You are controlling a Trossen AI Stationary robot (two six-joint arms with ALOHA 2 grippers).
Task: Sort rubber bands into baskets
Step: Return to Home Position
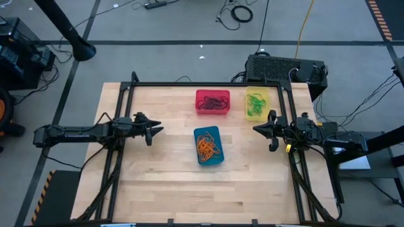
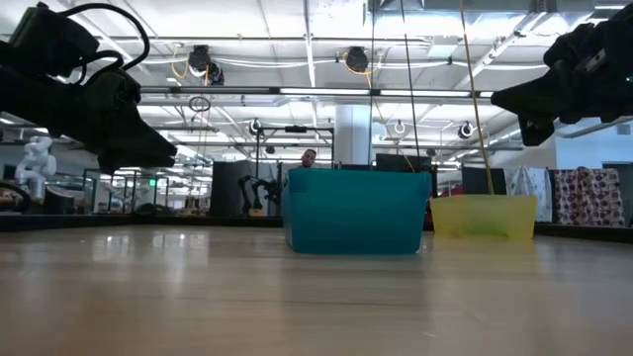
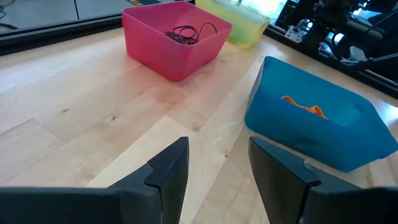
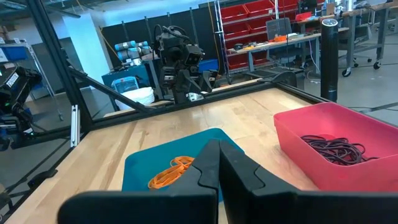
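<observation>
Between left tool and right tool stand the baskets.

Robotics lab: shelving with red parts bins at upper right, cables trailing over grey floor, strip lights under open ceiling.

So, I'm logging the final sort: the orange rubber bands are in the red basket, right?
Not quite: the orange rubber bands are in the blue basket, as the high view shows. The red basket holds the dark rubber bands.
</observation>
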